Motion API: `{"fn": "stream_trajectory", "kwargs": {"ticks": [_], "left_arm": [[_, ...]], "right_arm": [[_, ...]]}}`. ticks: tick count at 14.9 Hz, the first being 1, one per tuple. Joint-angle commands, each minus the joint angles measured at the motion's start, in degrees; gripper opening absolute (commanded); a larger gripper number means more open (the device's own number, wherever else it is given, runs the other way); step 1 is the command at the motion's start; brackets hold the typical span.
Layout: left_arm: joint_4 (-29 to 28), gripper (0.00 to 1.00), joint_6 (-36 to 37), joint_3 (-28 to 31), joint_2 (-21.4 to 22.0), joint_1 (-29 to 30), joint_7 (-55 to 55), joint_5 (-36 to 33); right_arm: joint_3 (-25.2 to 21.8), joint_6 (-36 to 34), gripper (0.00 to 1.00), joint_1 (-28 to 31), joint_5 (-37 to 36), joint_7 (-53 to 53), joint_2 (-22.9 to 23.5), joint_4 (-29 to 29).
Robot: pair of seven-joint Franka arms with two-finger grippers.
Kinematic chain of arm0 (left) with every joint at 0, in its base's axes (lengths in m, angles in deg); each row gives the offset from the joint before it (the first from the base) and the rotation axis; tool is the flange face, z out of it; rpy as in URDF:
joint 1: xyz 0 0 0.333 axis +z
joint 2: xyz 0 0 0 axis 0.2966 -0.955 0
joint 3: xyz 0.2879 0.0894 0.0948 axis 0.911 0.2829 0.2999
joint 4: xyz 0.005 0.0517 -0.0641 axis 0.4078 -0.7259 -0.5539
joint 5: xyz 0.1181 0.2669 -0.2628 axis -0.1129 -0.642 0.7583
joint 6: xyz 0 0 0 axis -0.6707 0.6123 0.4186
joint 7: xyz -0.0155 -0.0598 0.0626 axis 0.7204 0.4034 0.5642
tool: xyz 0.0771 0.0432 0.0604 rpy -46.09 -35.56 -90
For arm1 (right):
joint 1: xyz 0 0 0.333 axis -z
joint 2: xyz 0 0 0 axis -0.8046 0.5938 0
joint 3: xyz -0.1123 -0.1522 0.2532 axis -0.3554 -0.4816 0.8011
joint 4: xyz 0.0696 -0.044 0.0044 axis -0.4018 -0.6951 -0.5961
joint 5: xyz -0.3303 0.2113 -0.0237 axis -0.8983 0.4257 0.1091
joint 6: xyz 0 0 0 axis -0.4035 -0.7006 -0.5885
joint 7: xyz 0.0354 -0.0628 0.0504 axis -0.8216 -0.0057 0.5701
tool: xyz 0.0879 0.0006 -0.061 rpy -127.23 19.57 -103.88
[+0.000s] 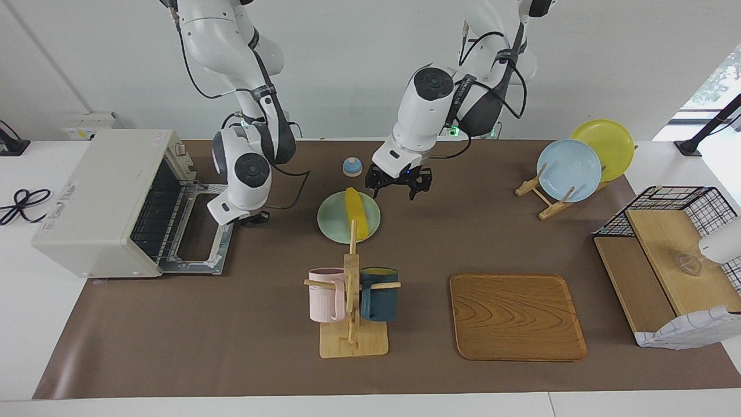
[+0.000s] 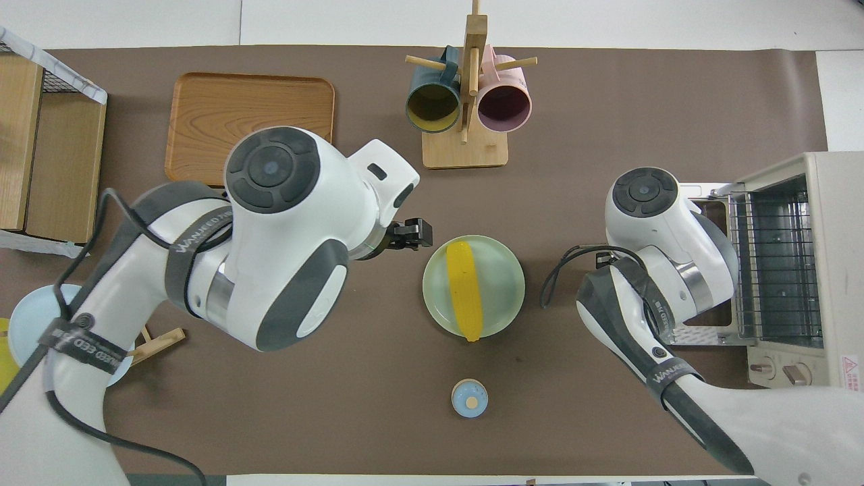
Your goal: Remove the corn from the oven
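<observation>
Two grippers are at work: the left gripper (image 1: 399,184), fingers spread and empty, hovers just beside the corn (image 1: 356,212) lying on a pale green plate (image 1: 331,222); the right gripper (image 1: 255,218), fingers hidden, sits over the open door of the oven (image 1: 110,197). Removal looks complete.

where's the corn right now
The corn lies on the pale green plate at mid-table, out of the open oven, between the small blue bell and the mug rack.
</observation>
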Motion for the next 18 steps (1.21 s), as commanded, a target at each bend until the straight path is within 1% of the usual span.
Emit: {"fn": "stream_trajectory", "kwargs": {"ticks": [1,2,4,6,7,9,11,14,18], "left_arm": [[1.6,1.00,-3.8,1.1,-5.3,-4.0,-1.4,0.2],[1.7,1.00,-5.6,1.1,-7.4,-4.8,-3.2,-0.1],[1.9,1.00,-9.3,1.2,-9.6,-5.9,-6.1,-1.8],[1.6,1.00,-11.3,1.2,-11.6,-6.1,-8.3,-2.0],[1.0,1.00,-12.6,1.2,-11.8,-5.9,-9.0,-2.1],[0.5,1.00,-13.2,1.2,-11.8,-5.9,-10.1,-2.1],[-0.2,1.00,-14.7,1.2,-11.8,-6.0,-10.7,-2.1],[-2.0,1.00,-15.1,1.2,-11.6,-7.0,-10.9,-2.1],[-3.5,1.00,-16.8,1.2,-11.4,-7.4,-12.5,-2.1]], "right_arm": [[0.6,1.4,0.00,1.8,-1.6,1.6,-1.7,-1.9],[0.6,1.4,0.00,1.8,-1.7,1.6,-1.7,-1.9],[0.6,1.3,0.00,2.0,-1.7,2.0,-1.7,-1.9],[0.6,0.3,0.00,2.0,-4.3,4.2,-1.7,-1.7],[0.6,-0.7,0.00,2.0,-6.0,5.1,-1.8,-1.3],[0.6,-5.1,0.00,2.2,-6.3,7.5,-2.3,1.7],[0.6,-8.4,0.00,3.9,-5.6,13.4,-4.4,3.8],[0.7,-10.3,0.00,8.3,-5.2,22.9,-8.8,3.9],[0.5,-11.5,0.00,11.5,-3.7,27.7,-10.6,4.1]]}}
